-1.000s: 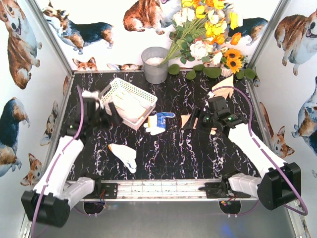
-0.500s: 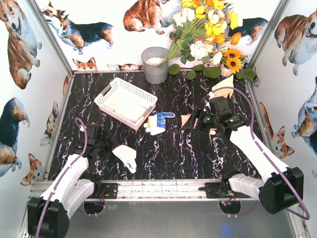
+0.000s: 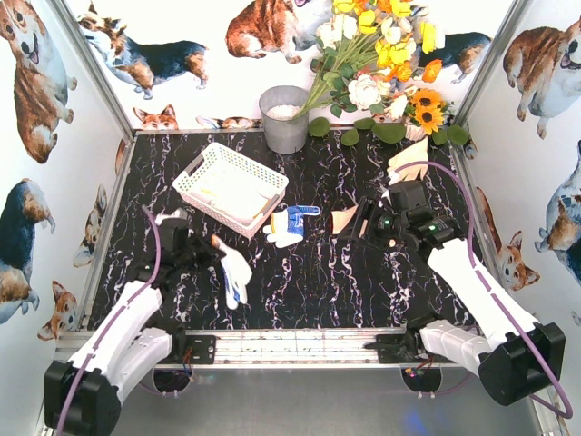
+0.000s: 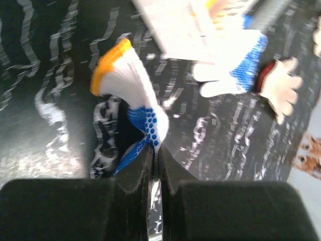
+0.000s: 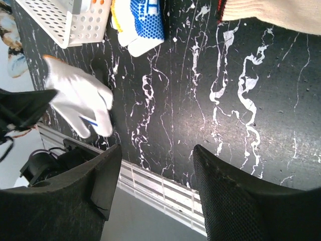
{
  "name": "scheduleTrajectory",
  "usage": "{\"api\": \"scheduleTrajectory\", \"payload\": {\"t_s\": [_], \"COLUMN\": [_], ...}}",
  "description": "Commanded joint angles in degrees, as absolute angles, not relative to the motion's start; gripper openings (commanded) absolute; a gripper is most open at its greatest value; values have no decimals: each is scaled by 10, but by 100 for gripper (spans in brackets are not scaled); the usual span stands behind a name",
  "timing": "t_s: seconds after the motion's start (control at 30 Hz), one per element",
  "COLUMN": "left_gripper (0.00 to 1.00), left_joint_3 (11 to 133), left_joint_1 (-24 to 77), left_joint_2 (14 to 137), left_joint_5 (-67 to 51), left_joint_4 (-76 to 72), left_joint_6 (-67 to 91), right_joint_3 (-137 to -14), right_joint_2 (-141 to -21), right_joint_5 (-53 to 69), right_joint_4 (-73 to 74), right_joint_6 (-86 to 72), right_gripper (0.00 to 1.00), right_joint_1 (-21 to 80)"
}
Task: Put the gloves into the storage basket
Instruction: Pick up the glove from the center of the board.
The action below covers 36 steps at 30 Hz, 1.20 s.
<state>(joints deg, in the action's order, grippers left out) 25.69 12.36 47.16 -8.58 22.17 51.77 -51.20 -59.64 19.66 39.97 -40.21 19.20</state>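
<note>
Since my left gripper is clamped tight on the blue-dotted palm edge of the white knit glove with the orange cuff, what matters for the carry is where the basket sits from that grip. The glove's long axis runs forward from the jaws, cuff leading and fingers trailing toward the arm bases. It looks lifted off the black marbled surface, though I cannot tell whether its fingertips are clear. The white plastic lattice-sided storage basket lies beyond the gripper, toward the back wall and a little to the right, near but not touching. Its long axis slants across the left half, and pale gloves already lie in it. My left arm is plainly the nearer one. Just off the basket's right corner lies the blue-and-white knit glove. Further right, my right gripper hangs with jaws apart and empty, close to a beige knit glove.
</note>
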Motion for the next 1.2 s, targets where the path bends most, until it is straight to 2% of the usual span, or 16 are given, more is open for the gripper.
{"api": "scheduleTrajectory", "payload": {"t_s": [0.0,0.23,0.47,0.57,0.73,0.97,1.17], "left_gripper": [0,0,0,0,0,0,0], "left_joint_3": [336,457,613,668,723,771,785], "left_joint_1": [170,262,340,366,395,413,433], "left_joint_2": [462,508,613,642,671,697,711], "left_joint_5": [-126,-202,-314,-362,-423,-484,-509], "left_joint_4": [236,219,281,305,321,375,395], "left_joint_6": [436,332,192,166,154,131,128], "right_joint_3": [-551,-544,-528,-514,-488,-529,-557], "right_joint_2": [-598,-603,-589,-587,-604,-598,-635], "right_joint_5": [200,276,473,515,597,636,687], "right_joint_4": [407,319,171,126,2,59,28], "right_joint_6": [-377,-342,-321,-319,-378,-305,-299], "right_gripper": [62,70,75,82,85,88,88], "right_joint_1": [197,198,198,199,206,219,264]}}
